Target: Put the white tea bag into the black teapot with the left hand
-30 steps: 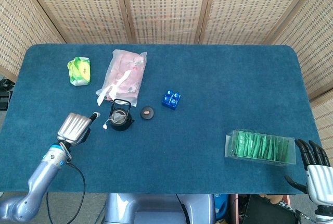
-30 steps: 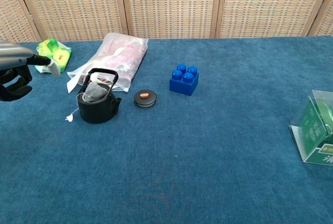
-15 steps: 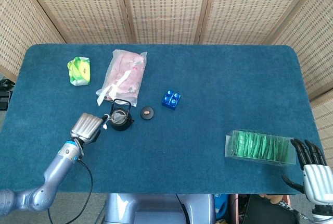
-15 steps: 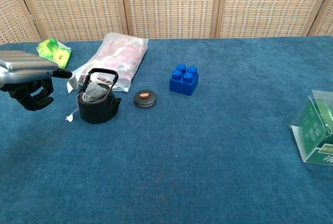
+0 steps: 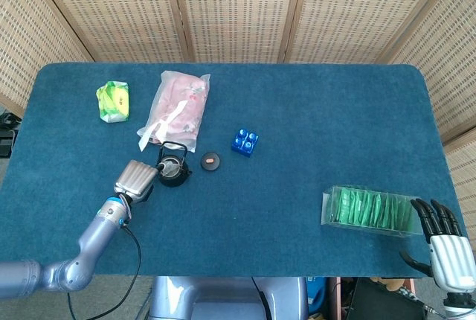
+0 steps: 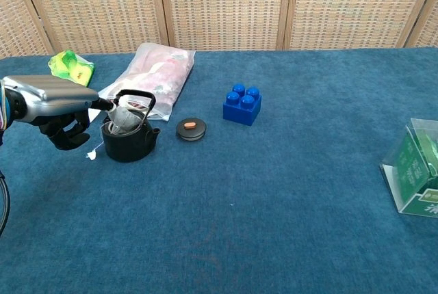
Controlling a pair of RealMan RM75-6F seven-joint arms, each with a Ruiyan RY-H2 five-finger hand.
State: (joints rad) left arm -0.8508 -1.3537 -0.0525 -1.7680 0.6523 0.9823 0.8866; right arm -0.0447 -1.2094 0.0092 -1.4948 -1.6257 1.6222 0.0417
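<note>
Woven screens are backing a blue worktop [image 6: 287, 191]. The left hand [image 6: 51, 102], one fingertip on the white tea bag [image 6: 123, 115], is pushing it into the black teapot [image 6: 128, 137] mouth. It should keep pushing until the bag is fully inside.

The head view looks steeply down from above on the whole blue table [image 5: 297, 141], the woven screens [image 5: 238, 7] along its far edge. The chest view sits low and nearer, looking down at a slant across the table toward those screens. Both show the teapot [image 6: 128, 137], lid [image 6: 191, 128] and blue block [image 6: 241, 104].
</note>
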